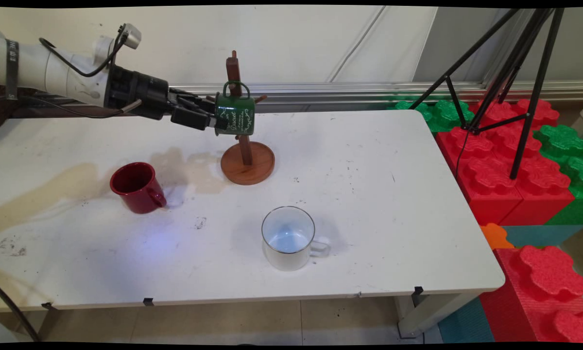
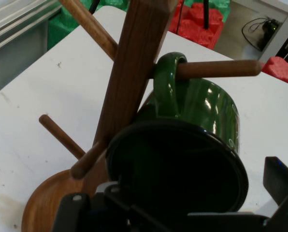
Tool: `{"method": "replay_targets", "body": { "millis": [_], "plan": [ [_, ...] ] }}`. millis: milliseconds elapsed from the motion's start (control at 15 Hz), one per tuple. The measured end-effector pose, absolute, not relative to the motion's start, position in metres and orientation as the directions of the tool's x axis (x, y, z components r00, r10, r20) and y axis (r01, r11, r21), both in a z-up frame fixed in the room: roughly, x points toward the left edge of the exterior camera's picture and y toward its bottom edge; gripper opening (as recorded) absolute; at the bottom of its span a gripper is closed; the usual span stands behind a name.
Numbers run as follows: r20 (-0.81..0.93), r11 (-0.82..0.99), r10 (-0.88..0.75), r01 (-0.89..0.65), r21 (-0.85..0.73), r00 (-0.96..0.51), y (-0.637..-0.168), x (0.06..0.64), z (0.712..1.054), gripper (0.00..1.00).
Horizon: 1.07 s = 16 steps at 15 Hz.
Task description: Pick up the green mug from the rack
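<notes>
White table (image 1: 369, 204) against a pale wall, stained tan on the left side; red and green foam blocks (image 1: 515, 160) and a black tripod (image 1: 510, 73) off to the right, clear of the arm. Your black two-finger gripper (image 1: 213, 119) sits level at the dark green enamel mug with white lettering (image 1: 235, 113), fingers around its rim at the open mouth. They're open, not pinching the rim. The mug lies on its side, off the table: in the hand view its handle (image 2: 167, 79) is looped over a horizontal wooden peg (image 2: 216, 69) of the brown wooden mug tree on a round base (image 1: 247, 163), so the peg looks to carry the weight. The tree's upright post (image 2: 129, 72) is just beside the mug, with more pegs lower down; that's what crowds the gripper. The glossy red mug (image 1: 138, 187) and the white enamel mug with a dark rim (image 1: 288, 237) stand upright, well apart from the tree.
</notes>
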<state>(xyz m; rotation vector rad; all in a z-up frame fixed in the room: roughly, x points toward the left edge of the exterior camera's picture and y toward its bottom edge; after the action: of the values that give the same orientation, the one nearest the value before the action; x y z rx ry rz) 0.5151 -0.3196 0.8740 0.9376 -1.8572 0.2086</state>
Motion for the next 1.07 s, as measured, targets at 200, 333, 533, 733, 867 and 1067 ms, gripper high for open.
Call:
{"method": "replay_targets", "body": {
  "millis": [200,333,533,733,867,1067],
  "plan": [
    [0.837,0.672,-0.518,-0.689,0.271,-0.176,-0.3206,0.513,0.8712,1.0],
    [0.838,0.662,-0.522,-0.695,0.279,-0.161,-0.3215,0.5126,0.87,1.0],
    [0.838,0.647,-0.527,-0.705,0.289,-0.14,-0.3225,0.5126,0.8686,1.0],
    [0.837,0.635,-0.533,-0.712,0.3,-0.122,-0.3229,0.5123,0.8674,1.0],
    [0.837,0.63,-0.536,-0.713,0.307,-0.113,-0.3226,0.5116,0.867,1.0],
    [0.836,0.626,-0.539,-0.713,0.315,-0.104,-0.3219,0.511,0.8664,1.0]
  ]
}}
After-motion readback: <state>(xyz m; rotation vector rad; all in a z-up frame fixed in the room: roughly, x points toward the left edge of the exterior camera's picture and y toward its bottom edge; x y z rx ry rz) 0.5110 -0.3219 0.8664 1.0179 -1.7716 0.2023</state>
